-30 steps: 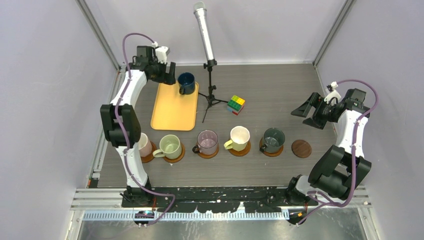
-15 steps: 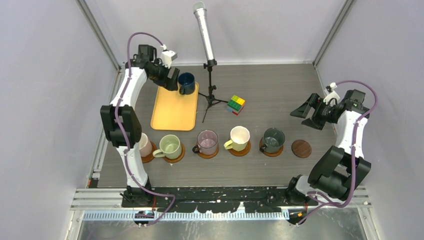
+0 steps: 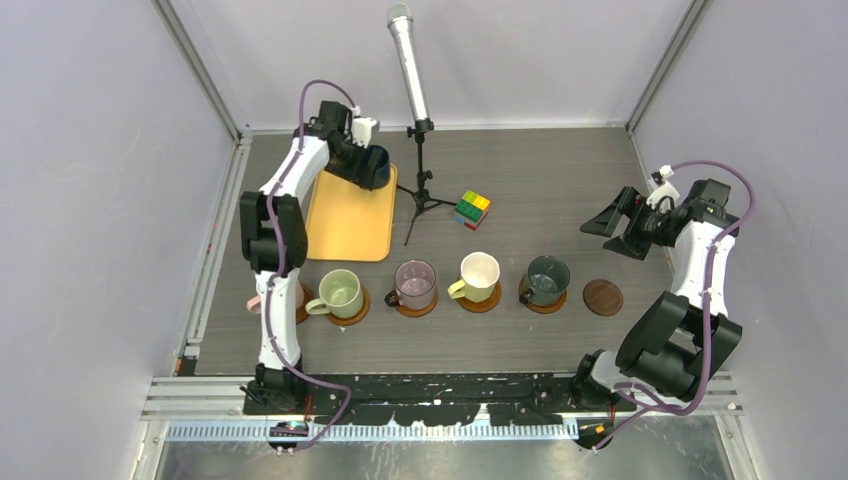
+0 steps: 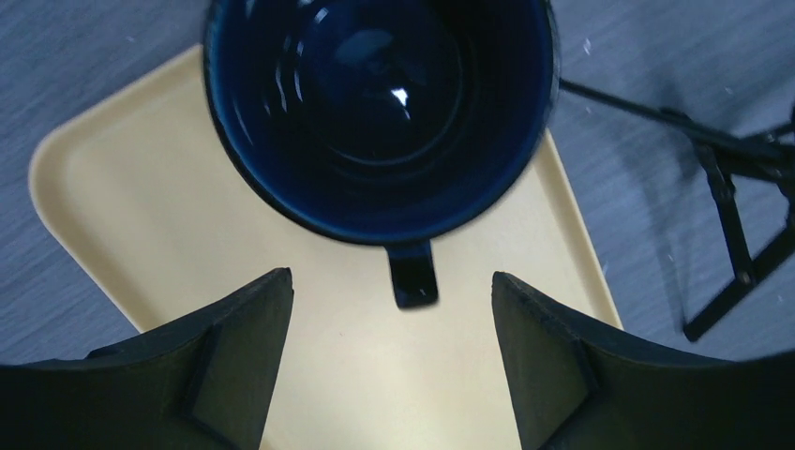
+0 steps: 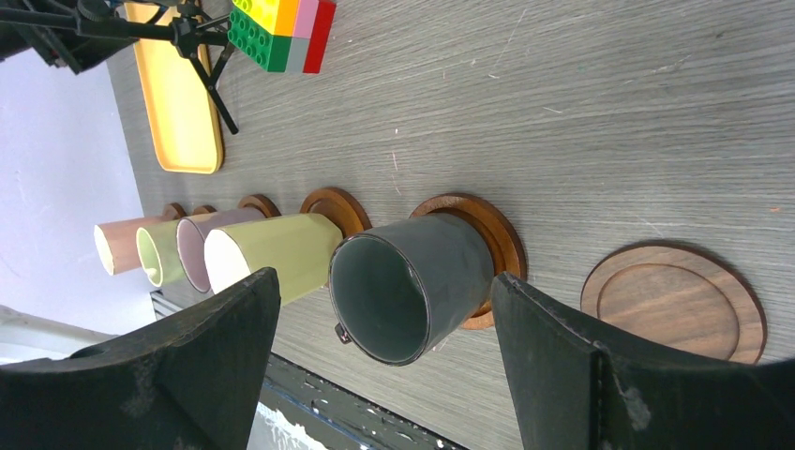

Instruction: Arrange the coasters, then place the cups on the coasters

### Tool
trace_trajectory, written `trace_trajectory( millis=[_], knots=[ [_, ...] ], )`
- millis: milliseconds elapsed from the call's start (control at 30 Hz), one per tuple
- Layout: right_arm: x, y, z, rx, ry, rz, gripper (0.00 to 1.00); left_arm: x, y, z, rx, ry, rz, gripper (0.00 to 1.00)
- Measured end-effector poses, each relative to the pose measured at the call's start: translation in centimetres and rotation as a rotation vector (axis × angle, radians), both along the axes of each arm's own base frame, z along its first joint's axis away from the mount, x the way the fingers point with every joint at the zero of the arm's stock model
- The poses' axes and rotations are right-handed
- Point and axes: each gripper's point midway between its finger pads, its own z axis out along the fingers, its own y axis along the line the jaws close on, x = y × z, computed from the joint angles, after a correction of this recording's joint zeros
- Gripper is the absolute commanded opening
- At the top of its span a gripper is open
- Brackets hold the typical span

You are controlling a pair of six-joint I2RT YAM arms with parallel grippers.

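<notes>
The navy blue mug, the one cup not on a coaster, is seen standing at the far end of the orange-yellow tray. The left gripper is held over it with jaws parted either side of the handle, nothing gripped, apparently lined up for a pinch. Five mugs are set on coasters in the near row. The dark coaster at its right end is bare, presumably reserved for this mug. The right gripper is held wide open, clear of the row.
</notes>
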Motion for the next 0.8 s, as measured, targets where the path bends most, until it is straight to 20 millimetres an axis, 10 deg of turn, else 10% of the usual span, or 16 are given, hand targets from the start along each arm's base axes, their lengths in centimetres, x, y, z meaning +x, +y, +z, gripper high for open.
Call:
trace_trajectory(
  millis=[333,800],
  knots=[
    [0.0,0.0,0.0,-0.002,-0.001,0.002,0.87,4.7,0.0,-0.5,-0.007,-0.054,0.101,0.52],
    [0.0,0.1,0.0,-0.002,-0.01,0.013,0.87,4.3,-0.1,-1.6,-0.008,-0.016,0.112,0.0]
  ],
)
